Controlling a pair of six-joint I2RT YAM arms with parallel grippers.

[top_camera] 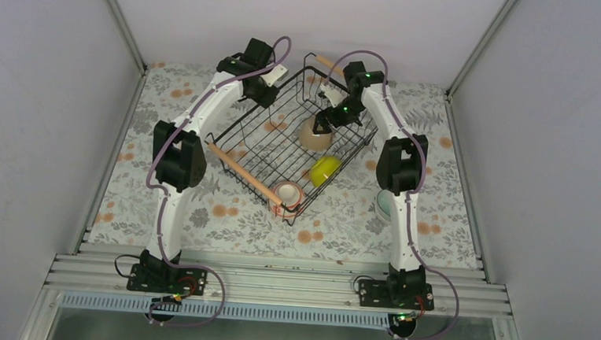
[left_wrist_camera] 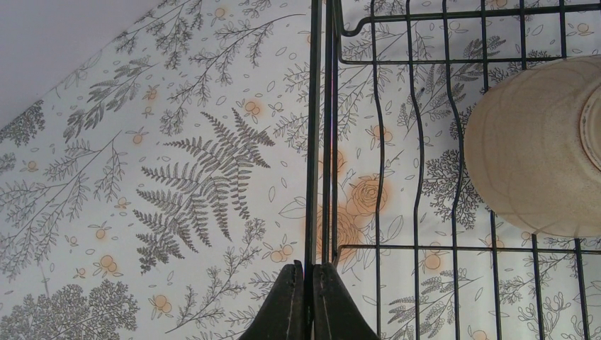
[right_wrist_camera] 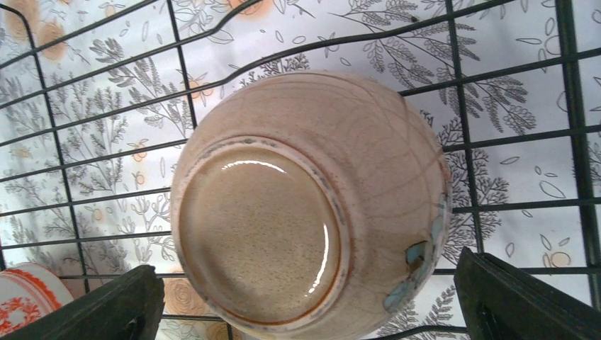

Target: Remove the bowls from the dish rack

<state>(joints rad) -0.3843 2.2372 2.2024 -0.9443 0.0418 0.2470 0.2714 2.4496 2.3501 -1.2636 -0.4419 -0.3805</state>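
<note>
Bowl between right hand's fingers

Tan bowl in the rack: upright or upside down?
Upside down. The tan bowl shows its glazed foot ring to the right wrist camera above it, and no hollow is visible.

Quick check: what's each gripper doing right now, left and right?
Left gripper: closed, pinching a wire of the dish rack.
Right gripper: open, fingers either side of the upside-down tan bowl, not gripping it.
</note>
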